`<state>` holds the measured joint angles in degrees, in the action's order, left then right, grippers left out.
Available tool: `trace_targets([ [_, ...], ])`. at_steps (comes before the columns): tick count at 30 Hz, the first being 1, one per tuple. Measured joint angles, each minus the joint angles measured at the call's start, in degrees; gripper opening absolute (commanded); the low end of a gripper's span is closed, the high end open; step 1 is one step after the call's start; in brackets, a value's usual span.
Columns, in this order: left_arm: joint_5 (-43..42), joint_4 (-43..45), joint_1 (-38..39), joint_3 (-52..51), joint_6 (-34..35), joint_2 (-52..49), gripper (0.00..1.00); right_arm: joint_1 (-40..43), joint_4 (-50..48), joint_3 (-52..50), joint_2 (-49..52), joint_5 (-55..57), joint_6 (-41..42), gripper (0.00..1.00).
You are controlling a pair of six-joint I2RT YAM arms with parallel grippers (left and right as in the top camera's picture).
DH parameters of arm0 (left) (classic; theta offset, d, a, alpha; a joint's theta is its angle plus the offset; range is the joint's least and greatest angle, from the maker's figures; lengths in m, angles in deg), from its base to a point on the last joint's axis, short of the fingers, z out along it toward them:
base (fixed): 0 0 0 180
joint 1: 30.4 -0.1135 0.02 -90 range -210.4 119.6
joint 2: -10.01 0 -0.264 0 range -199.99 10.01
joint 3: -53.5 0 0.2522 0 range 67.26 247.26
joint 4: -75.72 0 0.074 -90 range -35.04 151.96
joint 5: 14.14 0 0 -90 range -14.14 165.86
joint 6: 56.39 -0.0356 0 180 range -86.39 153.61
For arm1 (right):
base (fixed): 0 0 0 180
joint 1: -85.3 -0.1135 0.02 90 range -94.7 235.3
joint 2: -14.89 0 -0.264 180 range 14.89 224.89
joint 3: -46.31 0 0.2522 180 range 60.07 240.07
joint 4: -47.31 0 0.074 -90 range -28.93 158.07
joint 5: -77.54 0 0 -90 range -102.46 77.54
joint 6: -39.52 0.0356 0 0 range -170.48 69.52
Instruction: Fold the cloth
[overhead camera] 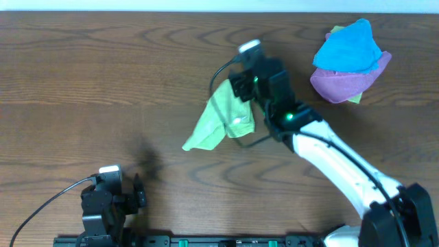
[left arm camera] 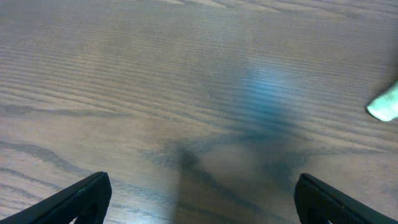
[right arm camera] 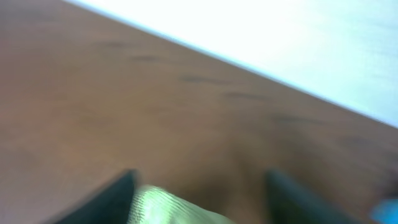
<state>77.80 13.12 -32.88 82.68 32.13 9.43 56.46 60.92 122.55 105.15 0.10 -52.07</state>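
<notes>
The cloth (overhead camera: 221,118) is lime green and lies crumpled in a long bunch near the table's middle, its narrow end pointing down-left. My right gripper (overhead camera: 240,86) hovers over its upper end. In the right wrist view the gripper (right arm camera: 202,199) is open, and a fold of the cloth (right arm camera: 163,208) rises between the jaws, close to the left finger (right arm camera: 112,199). My left gripper (overhead camera: 140,195) stays open at the near left edge, well away from the cloth. Only bare wood lies between its fingers (left arm camera: 84,200), and a tip of the cloth (left arm camera: 384,104) shows at that view's right edge.
A bright blue cloth (overhead camera: 346,46) sits on a purple cloth (overhead camera: 343,84) at the back right, with a bit of green under them. The table's far edge (overhead camera: 206,9) runs along the top. The right arm's white link (overhead camera: 336,161) crosses the near right.
</notes>
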Motion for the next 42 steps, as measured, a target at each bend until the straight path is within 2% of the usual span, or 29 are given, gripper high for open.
trace_targets([
  [7,0.0,0.0,0.0,0.0,0.0,0.0,0.95,2.1,7.3,2.1,-0.5,7.6,-1.4,0.99],
  [12,0.0,0.0,0.0,0.0,0.0,0.0,0.95,1.9,20.4,2.6,-0.8,5.1,-0.1,0.99],
  [15,0.0,0.0,0.0,0.0,0.0,0.0,0.95,2.3,26.1,2.6,-0.7,0.9,3.6,0.99],
  [22,0.0,0.0,0.0,0.0,0.0,0.0,0.96,6.4,28.6,2.6,1.7,-9.8,12.8,0.99],
  [28,0.0,0.0,0.0,0.0,0.0,0.0,0.95,10.8,30.1,2.5,4.9,-19.3,18.8,0.91],
  [32,0.0,0.0,0.0,0.0,0.0,0.0,0.95,12.7,30.6,2.5,7.5,-25.9,21.3,0.83],
  [42,0.0,0.1,0.0,0.0,0.0,0.0,0.95,13.4,32.3,2.5,13.9,-35.5,24.8,0.77],
])
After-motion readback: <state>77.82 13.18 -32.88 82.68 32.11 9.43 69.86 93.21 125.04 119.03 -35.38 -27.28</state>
